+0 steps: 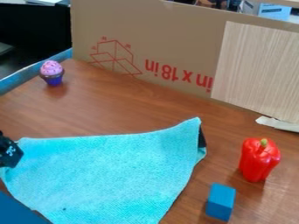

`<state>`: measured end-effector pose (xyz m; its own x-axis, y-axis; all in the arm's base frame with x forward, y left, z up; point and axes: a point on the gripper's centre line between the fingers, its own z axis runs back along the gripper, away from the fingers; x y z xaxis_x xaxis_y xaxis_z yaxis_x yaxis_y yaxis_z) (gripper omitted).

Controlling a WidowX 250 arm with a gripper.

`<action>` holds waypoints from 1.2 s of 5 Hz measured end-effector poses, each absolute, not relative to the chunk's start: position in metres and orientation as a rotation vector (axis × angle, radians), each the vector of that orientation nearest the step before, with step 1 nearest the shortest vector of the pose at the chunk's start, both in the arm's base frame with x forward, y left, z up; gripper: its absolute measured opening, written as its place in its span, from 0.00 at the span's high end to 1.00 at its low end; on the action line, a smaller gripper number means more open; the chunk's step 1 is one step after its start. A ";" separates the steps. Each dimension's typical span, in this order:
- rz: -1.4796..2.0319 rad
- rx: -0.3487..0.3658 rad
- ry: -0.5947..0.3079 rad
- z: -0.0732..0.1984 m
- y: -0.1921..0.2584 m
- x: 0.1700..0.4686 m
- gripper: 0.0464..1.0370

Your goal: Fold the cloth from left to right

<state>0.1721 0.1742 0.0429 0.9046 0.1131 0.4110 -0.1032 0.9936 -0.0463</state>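
At the left edge, the black gripper (8, 152) shows in part, beside the upper left corner of the cloth. The light turquoise cloth (111, 175) is spread over the left and middle of the front of the brown table. Its upper right corner rises to a point, with a small dark patch just behind its right edge. Whether the gripper touches the cloth, I cannot tell.
Right of the cloth are a red toy pepper (259, 159) and a blue block (220, 201). A toy cupcake (52, 73) stands at the back left. A cardboard wall (175, 39) borders the table's back. Something dark blue (19, 211) is at the lower left.
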 end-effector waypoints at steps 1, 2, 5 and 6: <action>0.130 0.007 -0.416 0.038 0.180 0.172 0.04; 0.140 0.010 -0.397 0.027 0.183 0.171 0.04; 0.153 -0.060 -0.400 0.028 0.186 0.173 0.67; 0.149 -0.091 -0.432 0.048 0.182 0.178 0.89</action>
